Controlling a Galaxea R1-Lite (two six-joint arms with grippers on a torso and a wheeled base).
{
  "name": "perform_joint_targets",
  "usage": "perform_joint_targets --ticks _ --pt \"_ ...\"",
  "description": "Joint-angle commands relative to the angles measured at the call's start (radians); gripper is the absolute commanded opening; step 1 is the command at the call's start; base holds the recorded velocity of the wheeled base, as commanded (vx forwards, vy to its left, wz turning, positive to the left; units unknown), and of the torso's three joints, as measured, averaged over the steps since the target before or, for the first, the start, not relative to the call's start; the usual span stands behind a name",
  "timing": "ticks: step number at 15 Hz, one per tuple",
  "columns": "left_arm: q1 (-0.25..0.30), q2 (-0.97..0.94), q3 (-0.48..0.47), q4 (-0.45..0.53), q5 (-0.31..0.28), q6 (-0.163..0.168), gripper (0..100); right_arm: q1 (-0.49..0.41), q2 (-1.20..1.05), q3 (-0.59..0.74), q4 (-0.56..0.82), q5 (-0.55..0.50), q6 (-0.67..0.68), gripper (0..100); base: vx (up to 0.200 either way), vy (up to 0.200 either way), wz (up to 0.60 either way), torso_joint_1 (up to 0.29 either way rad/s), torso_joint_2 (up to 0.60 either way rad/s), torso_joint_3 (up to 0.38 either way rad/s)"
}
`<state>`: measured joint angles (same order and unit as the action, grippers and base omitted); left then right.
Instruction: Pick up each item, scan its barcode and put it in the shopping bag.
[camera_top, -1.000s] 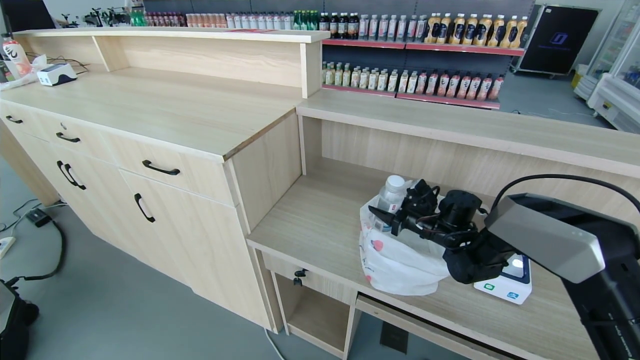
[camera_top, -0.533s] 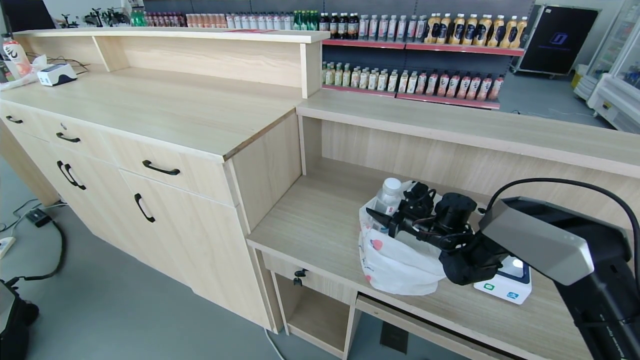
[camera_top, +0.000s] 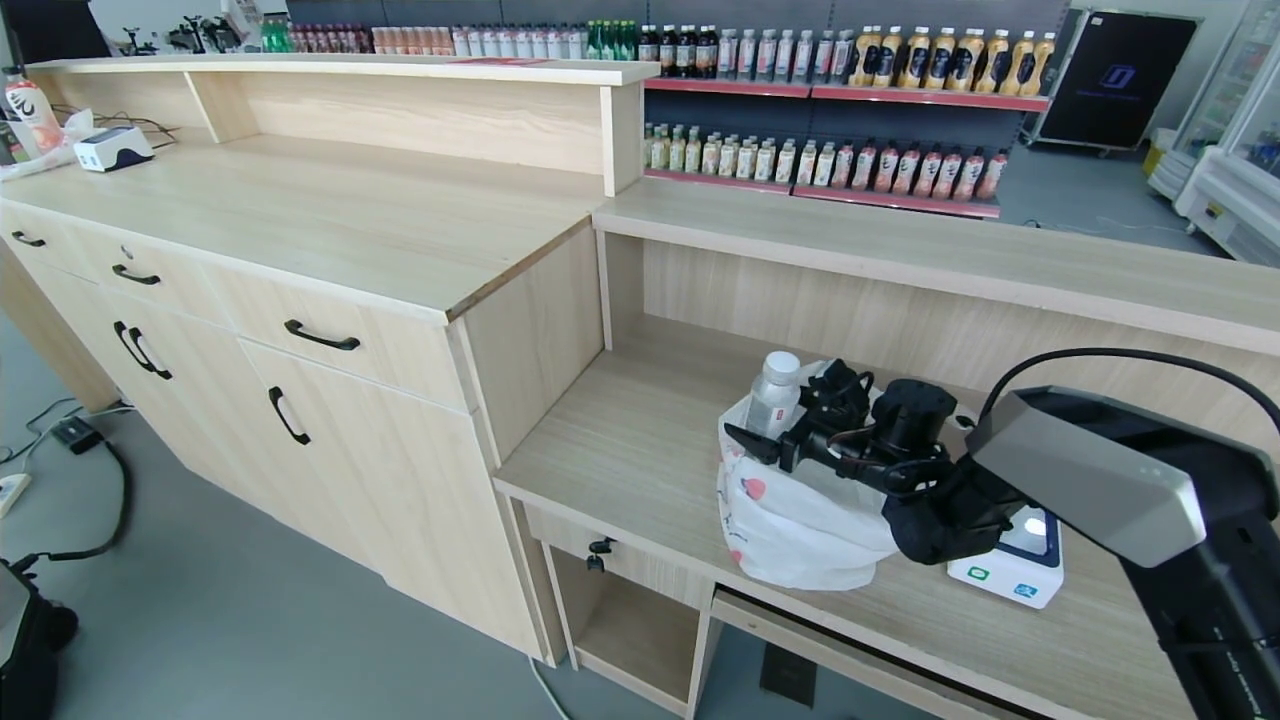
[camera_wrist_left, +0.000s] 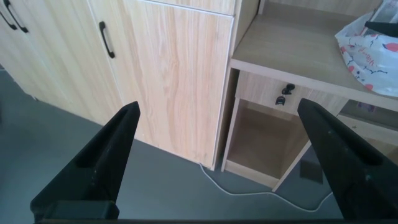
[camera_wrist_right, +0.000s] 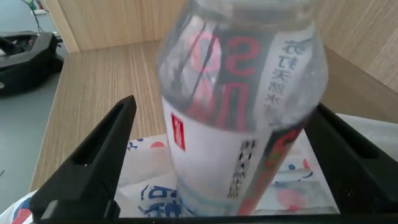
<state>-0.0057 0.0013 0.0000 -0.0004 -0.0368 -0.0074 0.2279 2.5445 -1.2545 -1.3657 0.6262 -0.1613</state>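
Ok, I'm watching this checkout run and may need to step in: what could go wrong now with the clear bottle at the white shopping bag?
1. The clear, white-capped plastic bottle stands upright in the soft white plastic shopping bag, inside the open right gripper; pulling back carelessly could clip and topple it.
2. The bag sits near the front edge of the light wooden counter; a falling bottle might drag it off.

A clear plastic bottle (camera_top: 773, 400), white-capped and red-and-white-labelled, stands upright in the mouth of a white printed shopping bag (camera_top: 790, 535) slumped on the low wooden counter (camera_top: 640, 440), just beside a white barcode scanner (camera_top: 1010, 582).
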Motion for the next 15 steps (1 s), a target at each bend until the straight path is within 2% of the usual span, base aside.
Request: perform_joint_targets --ticks 1,4,8,11,13,15 --pt "0.000 0.000 0.000 -0.001 0.000 0.000 100 -0.001 -0.069 0.017 0.007 0.003 0.006 100 0.000 0.000 0.00 0.000 0.00 0.000" --pt "0.000 0.000 0.000 -0.001 0.000 0.000 100 -0.001 -0.159 0.078 0.039 0.004 0.011 100 0.000 0.000 0.00 0.000 0.00 0.000" --pt "0.000 0.000 0.000 -0.001 0.000 0.000 100 -0.010 -0.415 0.251 0.060 0.001 0.009 100 0.000 0.000 0.00 0.000 0.00 0.000" --pt "0.000 0.000 0.000 -0.001 0.000 0.000 100 -0.048 -0.616 0.371 0.099 0.000 -0.021 100 0.000 0.000 0.00 0.000 0.00 0.000" --pt "0.000 0.000 0.000 -0.001 0.000 0.000 100 -0.082 -0.797 0.466 0.217 -0.037 -0.113 100 0.000 0.000 0.00 0.000 0.00 0.000" --pt "0.000 0.000 0.000 0.000 0.000 0.000 100 -0.110 -0.900 0.500 0.264 -0.056 -0.178 100 0.000 0.000 0.00 0.000 0.00 0.000"
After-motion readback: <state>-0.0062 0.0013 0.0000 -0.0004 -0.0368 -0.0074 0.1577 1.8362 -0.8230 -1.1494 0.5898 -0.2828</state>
